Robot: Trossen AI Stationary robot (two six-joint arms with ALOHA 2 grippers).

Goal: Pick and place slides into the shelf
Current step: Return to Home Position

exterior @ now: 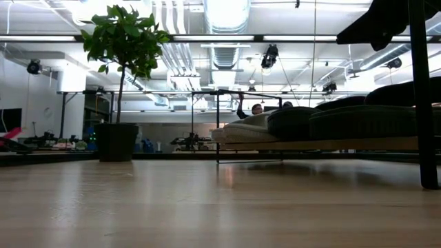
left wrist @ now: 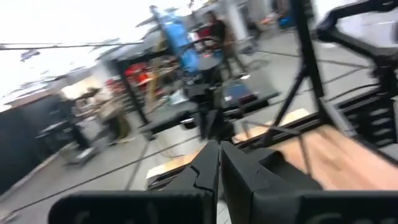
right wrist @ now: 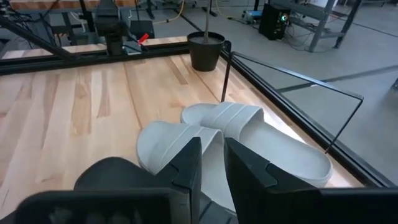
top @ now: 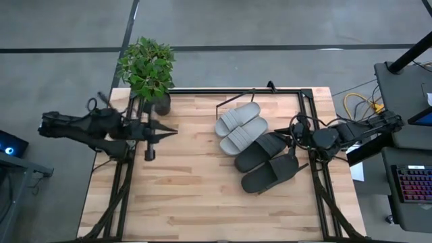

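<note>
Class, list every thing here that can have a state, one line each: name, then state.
Shelf: holds all four slides.
Grey slides: both on it, side by side, strap up.
Black slides: both on it, strap up.
Potted plant: upright at a corner of the table.
Left gripper: fingers shut, empty, above the table.
Right gripper: fingers slightly apart, empty, near the slides.

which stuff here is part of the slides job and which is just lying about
Job: grey slides, black slides, the shelf beneath them, left end effector, right end effector.
Lying about: potted plant at the table corner.
</note>
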